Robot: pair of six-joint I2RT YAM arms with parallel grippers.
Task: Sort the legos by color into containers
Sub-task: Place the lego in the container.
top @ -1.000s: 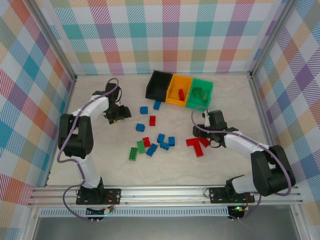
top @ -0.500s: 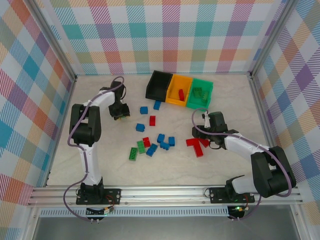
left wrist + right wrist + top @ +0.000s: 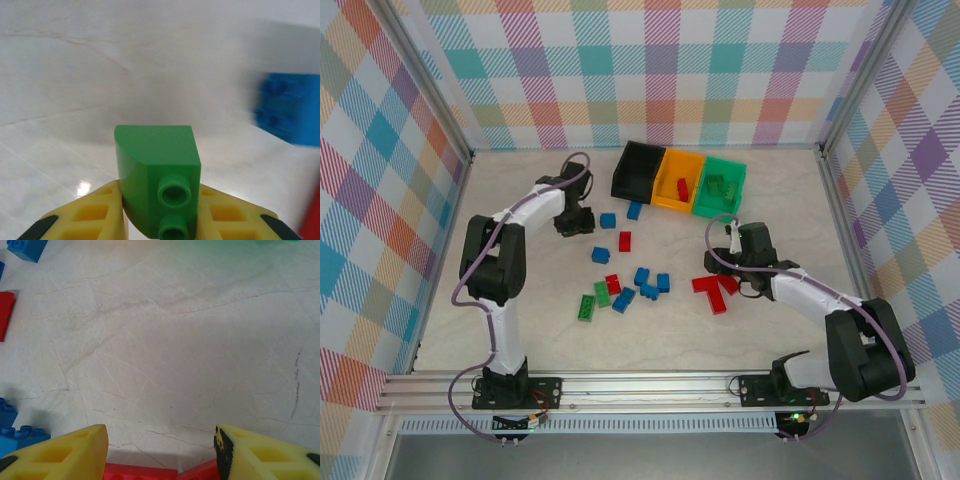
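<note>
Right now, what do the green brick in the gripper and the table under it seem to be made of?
The green brick: likely moulded plastic, smooth and slightly glossy; uniform colour, crisp studs, soft sheen. The table: pale, marble-veined, polished surface with a bright glare spot; real stone or printed laminate, cannot tell.

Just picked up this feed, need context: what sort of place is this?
Probably a robot test cell: checked panels wall a tabletop, two arms are bolted to a rail, and legos and bins are laid out.

blurred: blue brick (image 3: 287, 112), cut by right edge | cropped: red bricks (image 3: 145, 473), cut by bottom edge
</note>
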